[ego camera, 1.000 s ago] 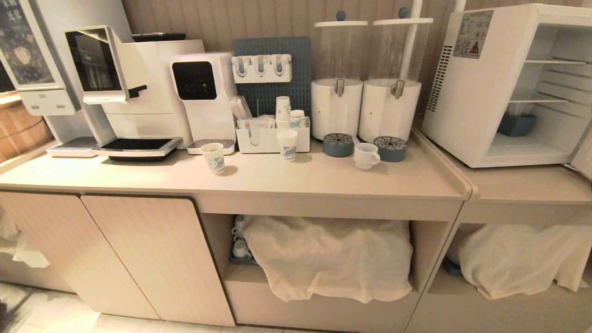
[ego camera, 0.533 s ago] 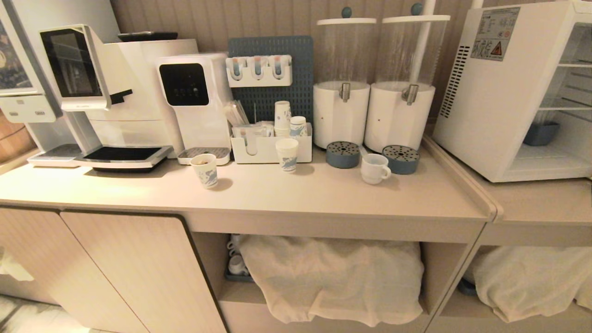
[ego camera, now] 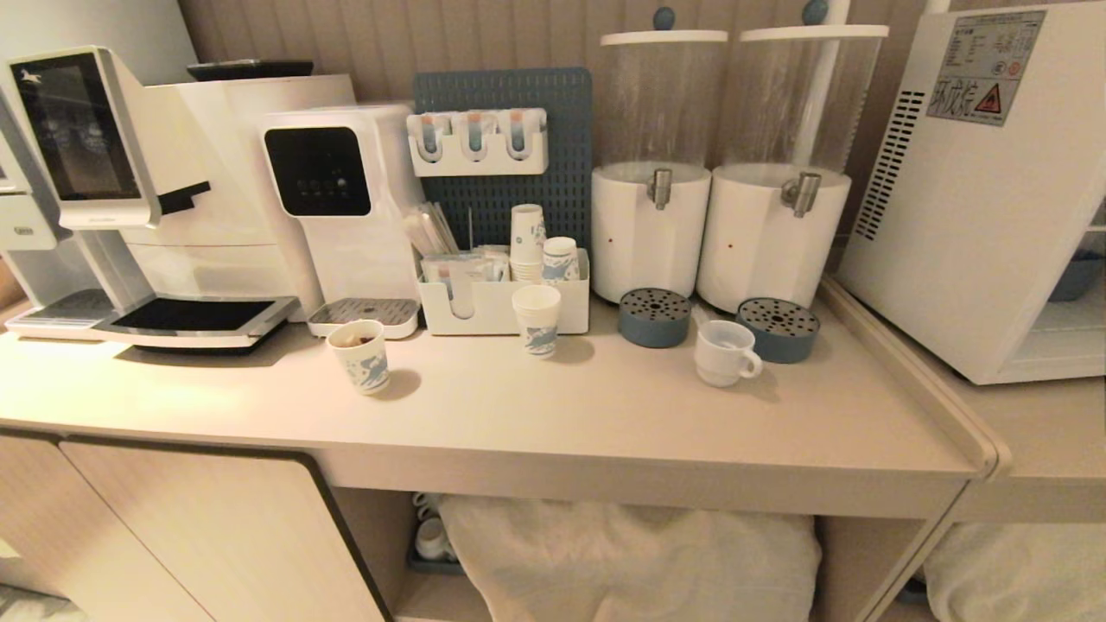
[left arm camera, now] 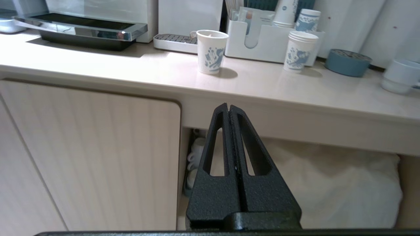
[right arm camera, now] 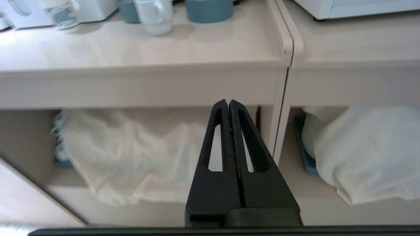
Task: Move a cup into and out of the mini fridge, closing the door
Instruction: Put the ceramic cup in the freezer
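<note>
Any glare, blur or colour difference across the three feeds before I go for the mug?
Head view: warm tint, bright patch on the counter, mug sharp. Left wrist view: cooler, crisp, glare on the coffee machine tray. Right wrist view: mug and paper cup smeared; the cloth soft.

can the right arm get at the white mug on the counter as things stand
Probably yes, though not straight away. The right tool hangs shut below the counter's edge, so it must rise and open first. The mug stands free near the front, handle towards the fridge, with only the two blue drip trays close behind.
</note>
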Controlling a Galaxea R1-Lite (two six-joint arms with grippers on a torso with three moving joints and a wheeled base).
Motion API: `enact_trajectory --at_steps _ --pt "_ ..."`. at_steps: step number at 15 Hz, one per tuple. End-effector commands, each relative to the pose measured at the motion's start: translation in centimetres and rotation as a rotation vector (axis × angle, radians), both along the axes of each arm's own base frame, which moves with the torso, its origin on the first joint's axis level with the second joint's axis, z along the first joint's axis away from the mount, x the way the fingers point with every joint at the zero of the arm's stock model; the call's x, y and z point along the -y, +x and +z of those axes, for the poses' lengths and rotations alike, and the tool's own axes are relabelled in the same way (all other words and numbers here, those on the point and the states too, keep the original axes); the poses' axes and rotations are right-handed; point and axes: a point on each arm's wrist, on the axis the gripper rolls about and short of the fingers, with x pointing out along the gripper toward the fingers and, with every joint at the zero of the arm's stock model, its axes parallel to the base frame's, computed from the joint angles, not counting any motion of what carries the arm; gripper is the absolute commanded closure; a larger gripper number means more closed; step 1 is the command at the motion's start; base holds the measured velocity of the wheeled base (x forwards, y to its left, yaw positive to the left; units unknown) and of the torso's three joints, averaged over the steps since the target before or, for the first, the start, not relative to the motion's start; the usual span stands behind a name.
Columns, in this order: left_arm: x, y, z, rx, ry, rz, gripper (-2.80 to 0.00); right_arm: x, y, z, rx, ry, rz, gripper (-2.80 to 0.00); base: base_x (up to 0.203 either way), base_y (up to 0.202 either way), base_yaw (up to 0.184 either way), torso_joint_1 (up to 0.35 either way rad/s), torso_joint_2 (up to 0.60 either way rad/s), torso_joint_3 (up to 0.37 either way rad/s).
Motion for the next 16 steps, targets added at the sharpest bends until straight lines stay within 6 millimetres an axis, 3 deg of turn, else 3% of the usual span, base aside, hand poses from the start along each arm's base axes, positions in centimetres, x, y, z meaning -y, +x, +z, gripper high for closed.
enact_trajectory --at_steps 1,4,10,12,15,16 --pt "0.0 0.3 -1.1 -0.034 -0.006 -0.001 0.00 0.0 0.0 0.0 -0.001 0.001 0.001 0.00 0.189 0.000 0.000 0.002 0.00 -0.006" --pt "0.0 0.3 -1.1 -0.034 -0.008 -0.001 0.00 0.0 0.0 0.0 -0.001 0.002 0.001 0.00 0.139 0.000 0.004 0.004 0.00 -0.001" --pt "0.0 0.3 -1.1 -0.034 -0.008 -0.001 0.00 0.0 0.0 0.6 0.048 -0.001 -0.019 0.00 0.000 0.000 0.000 0.000 0.00 0.000" --pt "0.0 0.3 -1.1 -0.034 0.000 -0.001 0.00 0.1 -1.2 4.1 0.138 -0.012 -0.034 0.00 0.000 0.000 0.000 0.000 0.00 0.000" --pt "0.0 0.3 -1.1 -0.036 -0.005 0.000 0.00 0.2 -5.1 14.2 0.323 -0.027 -0.026 0.00 0.000 0.000 0.000 0.000 0.00 0.000" --pt "0.0 0.3 -1.1 -0.035 -0.006 -0.001 0.00 0.5 -5.0 17.5 0.318 -0.028 -0.019 0.00 0.000 0.000 0.000 0.000 0.00 0.000"
